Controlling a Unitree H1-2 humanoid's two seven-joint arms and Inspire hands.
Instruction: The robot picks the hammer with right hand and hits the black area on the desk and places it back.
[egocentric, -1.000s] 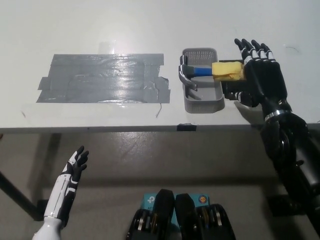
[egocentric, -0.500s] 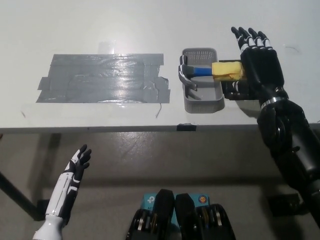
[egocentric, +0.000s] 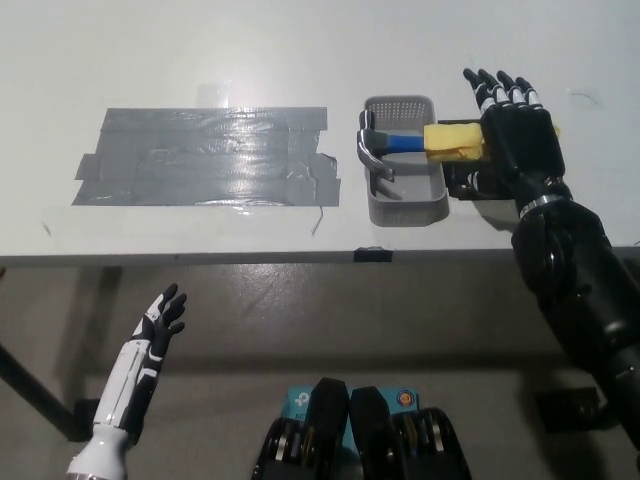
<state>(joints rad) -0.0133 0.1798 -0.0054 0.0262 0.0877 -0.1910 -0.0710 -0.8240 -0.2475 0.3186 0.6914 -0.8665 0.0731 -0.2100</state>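
Upper right, my right hand (egocentric: 518, 135) hovers, fingers spread, over the hammer (egocentric: 415, 142), which lies left-right, head pointing left; my left hand (egocentric: 150, 345) rests spread, lower left.

Hammer (egocentric: 400, 143) handle end hidden behind right hand (egocentric: 515, 130) (black), contact unclear

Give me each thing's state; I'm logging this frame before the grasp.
Hammer: lying across the tray, yellow handle end sticking out right, not held.
Tray: on the desk, holding the hammer head.
Tape patch: flat on the desk.
Right hand: open, over the handle end.
Left hand: open, below the desk edge.
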